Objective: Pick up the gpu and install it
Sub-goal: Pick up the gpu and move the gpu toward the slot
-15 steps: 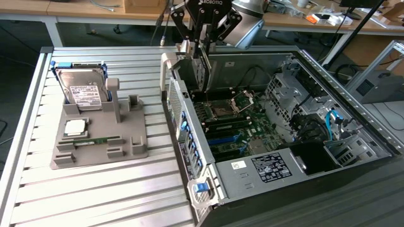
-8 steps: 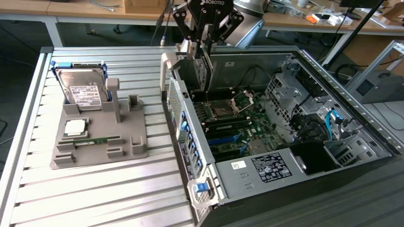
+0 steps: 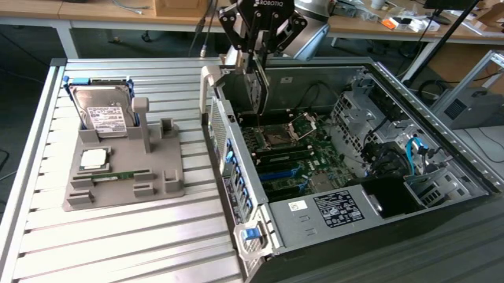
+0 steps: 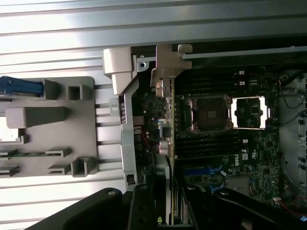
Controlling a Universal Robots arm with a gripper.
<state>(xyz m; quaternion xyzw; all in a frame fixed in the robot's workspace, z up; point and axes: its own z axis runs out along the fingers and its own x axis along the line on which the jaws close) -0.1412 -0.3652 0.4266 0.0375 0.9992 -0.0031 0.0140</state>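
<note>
Above the one open black-and-silver computer case [image 3: 291, 233], the single black two-fingered gripper [image 3: 258, 56] is clamping the gpu [image 3: 258, 88], a thin flat dark card with a silver-tan metal bracket. The card is hanging upright and edge-on, just beside the case's rear wall and over the one green motherboard [image 3: 291, 147]. Its lower edge is not touching a slot. In the wrist view the gpu [image 4: 169, 143] is running as a narrow strip between the two fingers [image 4: 140, 206]. On the slatted aluminium table [image 3: 118, 247], one grey moulded fixture [image 3: 110, 194] is sitting close beside the case. It is carrying one upright silver hard drive with a white label [image 3: 106, 115], one square silver processor chip [image 3: 94, 158] and one small green RAM stick [image 3: 114, 175].
</note>
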